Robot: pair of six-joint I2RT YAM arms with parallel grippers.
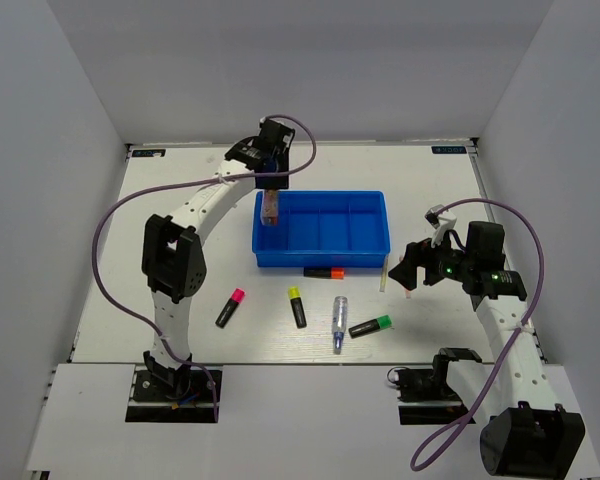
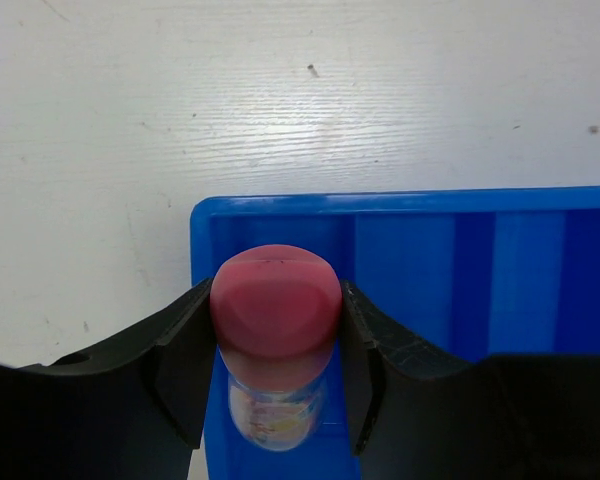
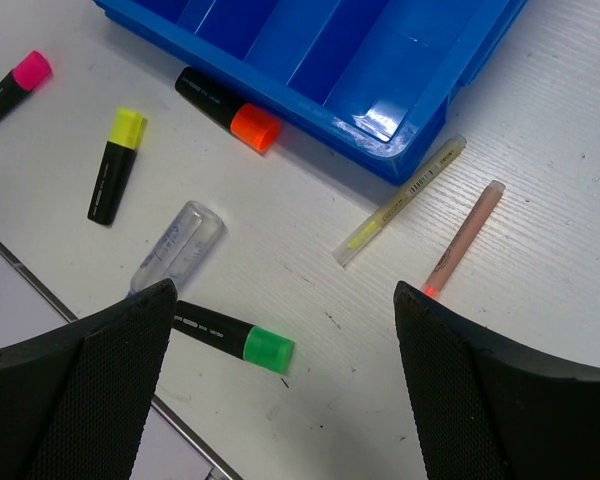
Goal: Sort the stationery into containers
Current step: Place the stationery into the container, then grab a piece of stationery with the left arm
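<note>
Currently left gripper [image 2: 277,350] clamps the pink-capped glue stick [image 2: 276,300] upright over the left-end compartment of the tray [image 2: 380,200], likely for a straight drop; right gripper [image 3: 285,310] gapes wide, empty, right of tray above loose sticks [image 3: 400,200].

left gripper [image 2: 275,325]: clamped on glue stick [image 2: 276,295], arm extended | right gripper [image 3: 282,295]: jaws wide apart

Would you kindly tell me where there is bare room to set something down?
Bare: the middle and right compartments of the blue tray, and the table behind its far wall. Crowded: its near side, with the orange highlighter, yellow highlighter, clear pen and green highlighter.
</note>
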